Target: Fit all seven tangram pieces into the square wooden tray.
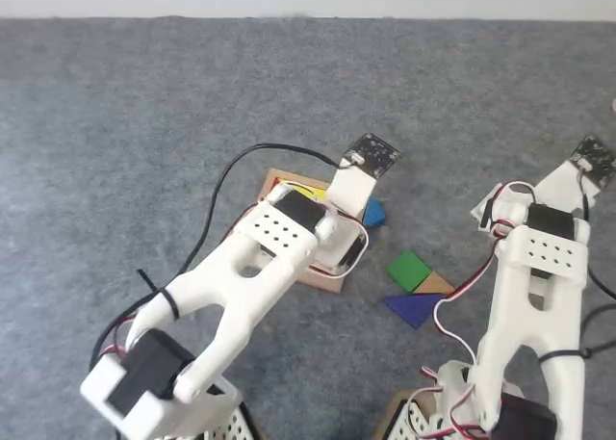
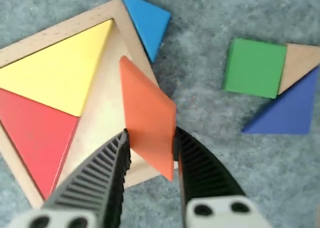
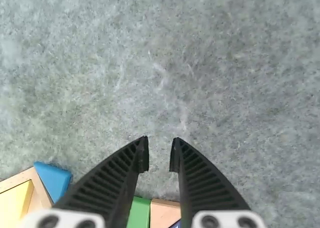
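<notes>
The orange wooden parallelogram [image 2: 147,113] is clamped in the left pincer [image 2: 151,134], tilted over the bare part of the square wooden tray [image 2: 60,31]. If it were released askew, it could be left propped on the rim. The right pincer [image 3: 159,153] is held slightly apart, empty, over the grey bench [image 3: 200,63].

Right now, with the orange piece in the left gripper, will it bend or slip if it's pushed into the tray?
Probably stiff: the orange piece looks like a flat, solid slab with crisp edges. It may pivot, since the left gripper pinches only its near end over the tray. Its smooth painted faces could slip.
</notes>
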Robot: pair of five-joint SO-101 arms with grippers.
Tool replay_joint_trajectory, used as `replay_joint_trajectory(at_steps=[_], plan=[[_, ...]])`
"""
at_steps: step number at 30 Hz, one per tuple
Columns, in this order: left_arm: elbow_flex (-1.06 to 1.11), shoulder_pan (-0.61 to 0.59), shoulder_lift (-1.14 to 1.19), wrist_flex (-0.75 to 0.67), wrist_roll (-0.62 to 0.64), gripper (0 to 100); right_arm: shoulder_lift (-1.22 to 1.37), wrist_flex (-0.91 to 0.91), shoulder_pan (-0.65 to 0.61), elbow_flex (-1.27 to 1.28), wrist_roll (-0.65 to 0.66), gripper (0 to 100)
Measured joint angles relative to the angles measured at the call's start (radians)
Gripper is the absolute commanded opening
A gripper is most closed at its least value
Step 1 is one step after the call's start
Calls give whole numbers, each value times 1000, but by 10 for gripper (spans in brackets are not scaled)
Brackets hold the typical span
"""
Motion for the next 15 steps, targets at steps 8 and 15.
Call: replay_joint_trajectory(at_steps=[8, 15], plan=[[0, -21, -5, 0, 0, 9, 0, 0, 0, 0, 0, 80], [81, -21, -109, -46, 0, 9, 0, 0, 0, 0, 0, 80]])
